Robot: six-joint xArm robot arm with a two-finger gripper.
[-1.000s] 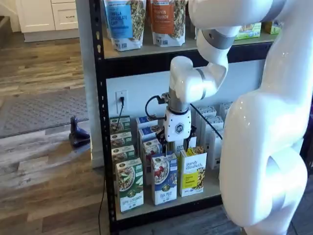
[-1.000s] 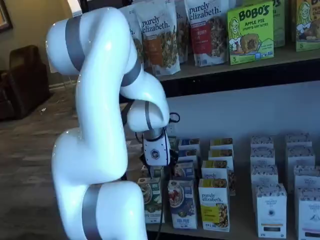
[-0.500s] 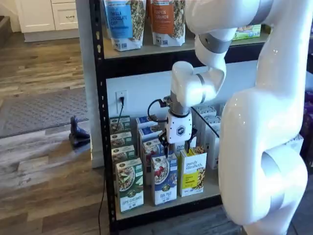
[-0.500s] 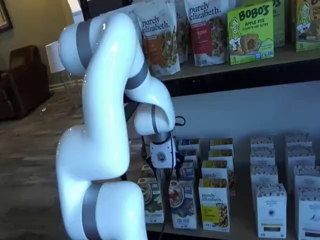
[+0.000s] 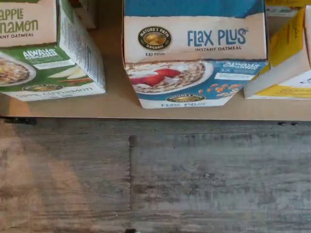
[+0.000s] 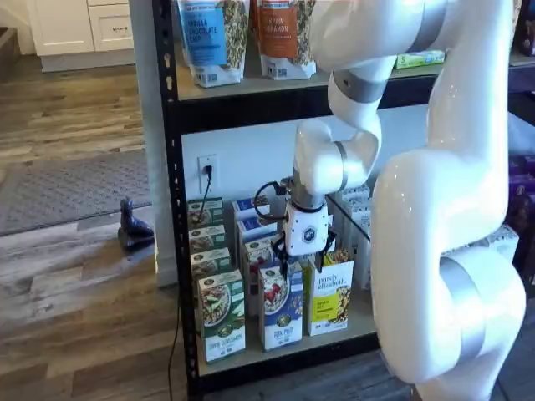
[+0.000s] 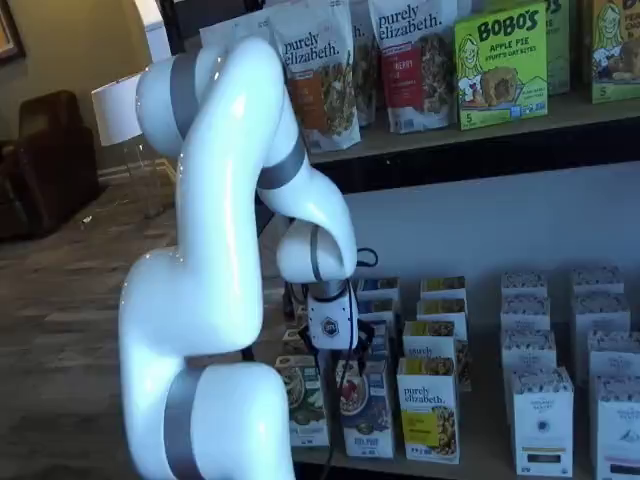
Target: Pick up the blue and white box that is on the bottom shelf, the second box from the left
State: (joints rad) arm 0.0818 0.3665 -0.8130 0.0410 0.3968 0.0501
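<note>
The blue box [image 6: 281,305] stands upright at the front edge of the bottom shelf [image 6: 276,355], with a green carton [image 6: 221,315] just beside it on one side and a yellow carton [image 6: 329,294] on the other. More blue boxes line up behind it. From where I stand, nothing has been lifted: the box sits flat on the board, square with its neighbours.

The gripper [image 6: 292,266] hangs in front of the box, its white body pointing straight down. In a shelf view the black fingers [image 7: 352,357] reach to about the top of the box, but they are small and dark against the cartons behind, though I can tell that they are spread. The wrist view looks down on the blue top flap [image 5: 194,8] and the "Flax Plus" front [image 5: 194,80], with the shelf lip and wooden floor beyond; no fingers show in it.

So I judge the approach is nearly done but the arm is still in front of the right box. Left to do: settle the fingers around the top, close on it, and raise it clear of the row.
</note>
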